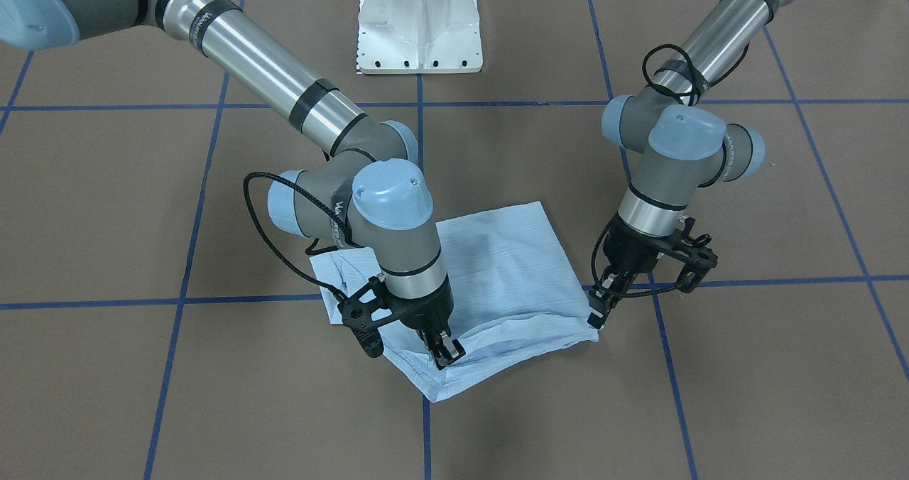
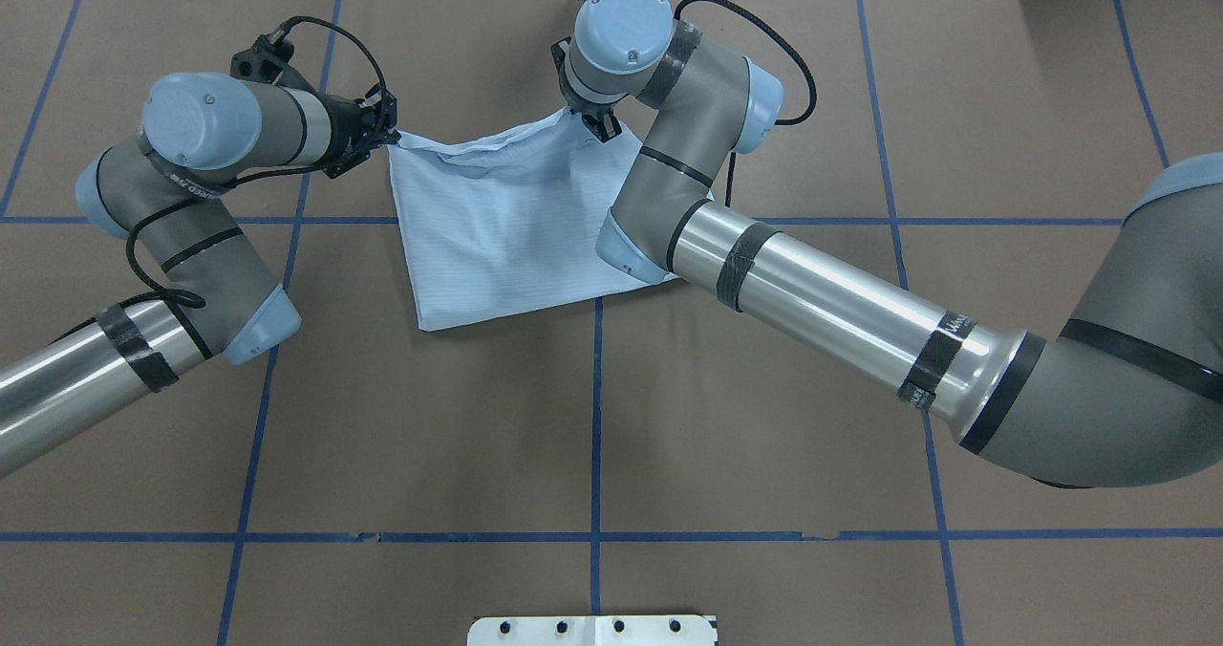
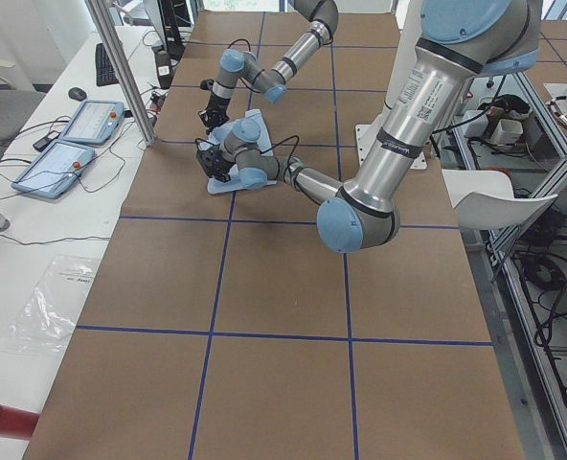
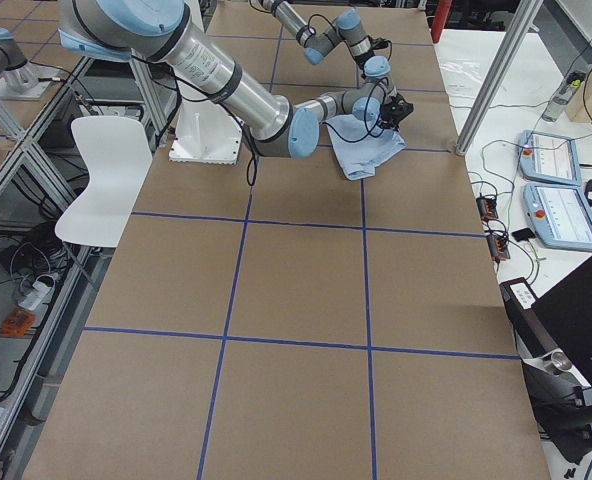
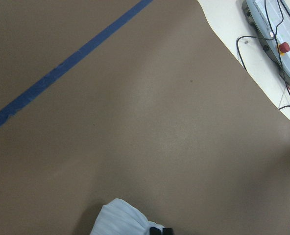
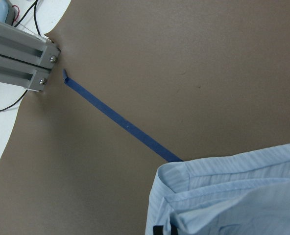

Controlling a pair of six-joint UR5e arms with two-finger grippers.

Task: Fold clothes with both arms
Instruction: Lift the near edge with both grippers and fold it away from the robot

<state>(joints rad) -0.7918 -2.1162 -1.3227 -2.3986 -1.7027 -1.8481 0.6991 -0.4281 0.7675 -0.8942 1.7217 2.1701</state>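
Front-facing view: the shirt is folded into a rough square on the brown worktop. The left gripper is clamped on one corner of it and the right gripper is pinching the same edge further along. That edge runs between the two grippers and sits slightly raised. The rest of the cloth lies flat behind them, toward the white pedestal base.

Overhead view: same deal. The left gripper has its jaws closed on the shirt's corner and the right gripper is closed on the other end of that edge. The fabric spreads back from both grippers toward the robot, and the right arm's elbow covers one side of it.

Side views: both are too small to judge the jaws. From the right end you can see the shirt lying under the two wrists, which are close together.

Left wrist view: a puffy bit of pale blue cloth sits right at a black fingertip. Ahead of the gripper there's bare worktop, a blue tape line and a control box past the edge.

Right wrist view: layered shirt edges hang right in front of the gripper. Beyond that there's another tape line and a metal frame.
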